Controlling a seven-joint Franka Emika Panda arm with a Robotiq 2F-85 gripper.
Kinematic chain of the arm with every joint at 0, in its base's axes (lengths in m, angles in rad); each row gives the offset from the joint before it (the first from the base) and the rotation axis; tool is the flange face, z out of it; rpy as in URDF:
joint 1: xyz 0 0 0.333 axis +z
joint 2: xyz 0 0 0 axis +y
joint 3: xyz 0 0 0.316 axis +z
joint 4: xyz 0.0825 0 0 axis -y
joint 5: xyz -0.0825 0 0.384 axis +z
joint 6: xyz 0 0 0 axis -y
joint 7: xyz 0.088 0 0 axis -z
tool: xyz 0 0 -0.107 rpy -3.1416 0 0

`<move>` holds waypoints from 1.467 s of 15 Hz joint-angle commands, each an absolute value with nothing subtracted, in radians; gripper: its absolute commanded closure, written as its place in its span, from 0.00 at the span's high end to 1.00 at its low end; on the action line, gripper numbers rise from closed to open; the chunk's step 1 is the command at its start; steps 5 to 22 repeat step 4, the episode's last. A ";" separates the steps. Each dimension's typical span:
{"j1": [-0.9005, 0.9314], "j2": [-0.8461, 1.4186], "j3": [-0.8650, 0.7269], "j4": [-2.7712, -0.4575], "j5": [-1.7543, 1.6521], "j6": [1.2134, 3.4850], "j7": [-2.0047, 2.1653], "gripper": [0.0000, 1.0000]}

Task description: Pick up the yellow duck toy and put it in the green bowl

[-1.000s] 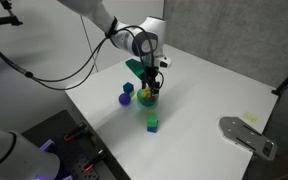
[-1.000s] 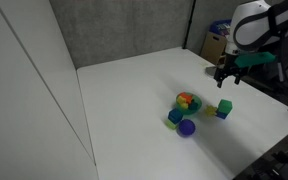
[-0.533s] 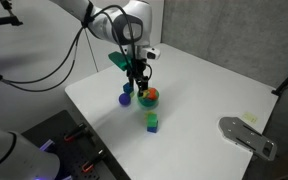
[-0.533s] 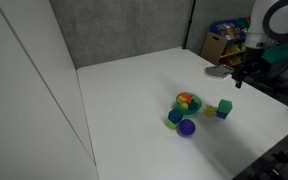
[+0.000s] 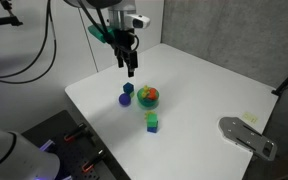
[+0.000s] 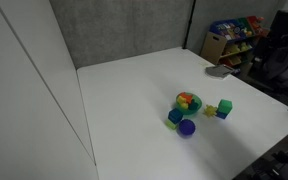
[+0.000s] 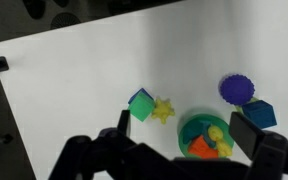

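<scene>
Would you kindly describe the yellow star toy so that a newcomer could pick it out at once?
On the white table, a few small toys cluster around a small round green bowl. The tiny lumpy yellow star toy lies on the tabletop between that bowl and a squarish green block; it is the only yellow piece outside the bowl.

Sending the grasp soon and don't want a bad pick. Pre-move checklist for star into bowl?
1. Gripper open and empty: ok.
2. Star in view, lying on the table: ok.
3. Room around star: not ok, the green block sits right beside it; whether they touch, cannot tell.
4. Gripper down at star: not ok, it hangs well above the table.
5. Space in bowl: cannot tell, orange and yellow pieces lie inside.
</scene>
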State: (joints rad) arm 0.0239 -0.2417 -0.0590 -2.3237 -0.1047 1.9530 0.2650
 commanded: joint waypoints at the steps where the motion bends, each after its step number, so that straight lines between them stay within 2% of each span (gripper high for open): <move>1: -0.005 -0.255 -0.033 -2.322 -0.096 1.947 0.254 1.00; 22: -0.010 -0.258 -0.028 -2.323 -0.096 1.946 0.251 1.00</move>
